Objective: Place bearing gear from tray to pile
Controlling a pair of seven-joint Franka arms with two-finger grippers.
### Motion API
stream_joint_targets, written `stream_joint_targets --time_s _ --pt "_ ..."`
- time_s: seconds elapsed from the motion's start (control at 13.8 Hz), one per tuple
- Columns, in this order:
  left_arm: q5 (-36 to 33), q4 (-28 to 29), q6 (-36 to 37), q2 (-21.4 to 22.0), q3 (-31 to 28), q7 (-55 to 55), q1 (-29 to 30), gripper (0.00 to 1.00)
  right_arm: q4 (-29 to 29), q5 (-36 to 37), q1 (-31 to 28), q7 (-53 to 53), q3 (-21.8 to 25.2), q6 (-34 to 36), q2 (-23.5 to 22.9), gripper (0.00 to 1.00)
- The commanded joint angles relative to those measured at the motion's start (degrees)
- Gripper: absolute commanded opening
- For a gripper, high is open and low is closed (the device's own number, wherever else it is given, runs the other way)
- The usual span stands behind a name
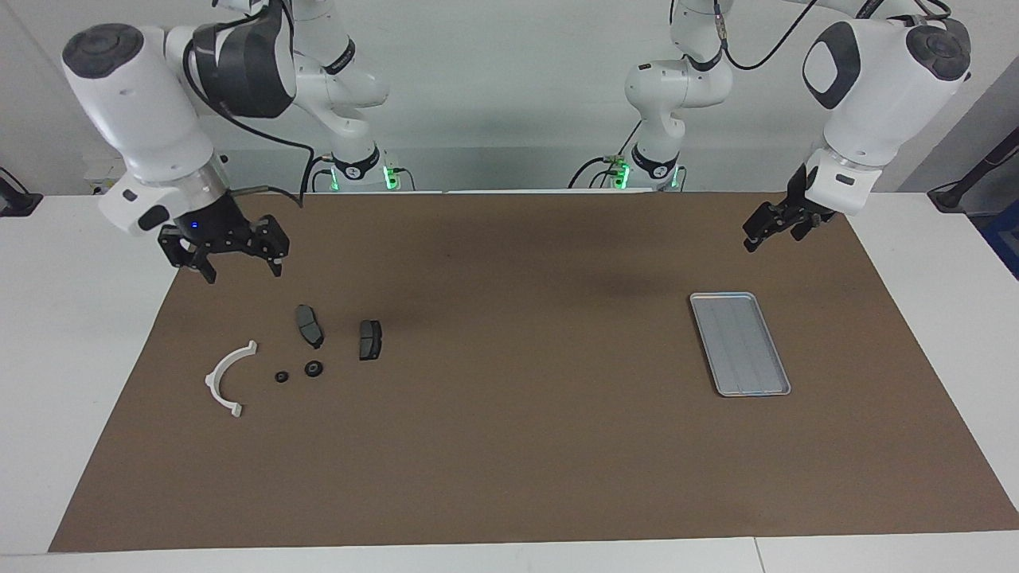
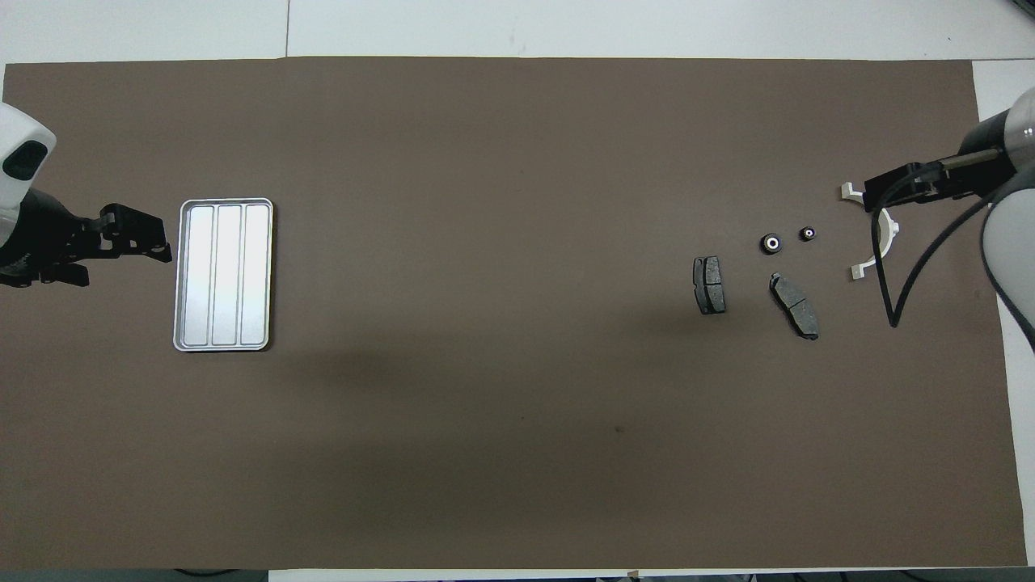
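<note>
Raised over the brown mat at its own end of the table, the right gripper (image 1: 235,259) hangs with fingers spread and empty, while the left gripper (image 1: 768,227) waits, also open, above the mat near the flat ridged silver-grey metal tray (image 1: 740,344), which holds nothing. The small round black bearing gear (image 1: 314,368) lies in the pile between the white semicircular plastic bracket (image 1: 225,376) and two dark grey brake-pad pieces (image 1: 310,325). It looks stiff, dense and prone to rolling; pinching across its rim seems safest.

Two glossy white robot arms with dark grey joint caps, loose black cables, green-lit bases, black claws.
</note>
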State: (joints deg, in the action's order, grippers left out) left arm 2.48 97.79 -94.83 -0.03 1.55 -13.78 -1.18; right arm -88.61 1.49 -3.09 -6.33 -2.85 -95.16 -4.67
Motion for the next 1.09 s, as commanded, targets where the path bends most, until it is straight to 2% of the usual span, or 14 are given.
stream_joint_targets --time_s 0.0,0.36,0.58,1.02 --pt "0.69 2.06 -1.06 1.78 0.03 0.86 0.56 1.0 -1.83 0.44 0.19 3.85 -0.67 3.74 3.78 1.0" --pt "0.69 1.97 -1.68 1.78 0.03 0.95 0.65 1.0 -2.18 0.36 1.43 5.28 -0.93 5.86 5.02 1.0" --pt "0.69 1.97 -1.94 1.78 -0.05 0.86 0.65 1.0 -3.84 0.18 3.18 5.28 1.87 4.99 6.42 1.0" --pt "0.69 1.88 -1.94 1.7 -0.05 0.95 0.83 1.0 -5.7 0.27 2.57 5.63 3.37 5.51 8.18 1.0"
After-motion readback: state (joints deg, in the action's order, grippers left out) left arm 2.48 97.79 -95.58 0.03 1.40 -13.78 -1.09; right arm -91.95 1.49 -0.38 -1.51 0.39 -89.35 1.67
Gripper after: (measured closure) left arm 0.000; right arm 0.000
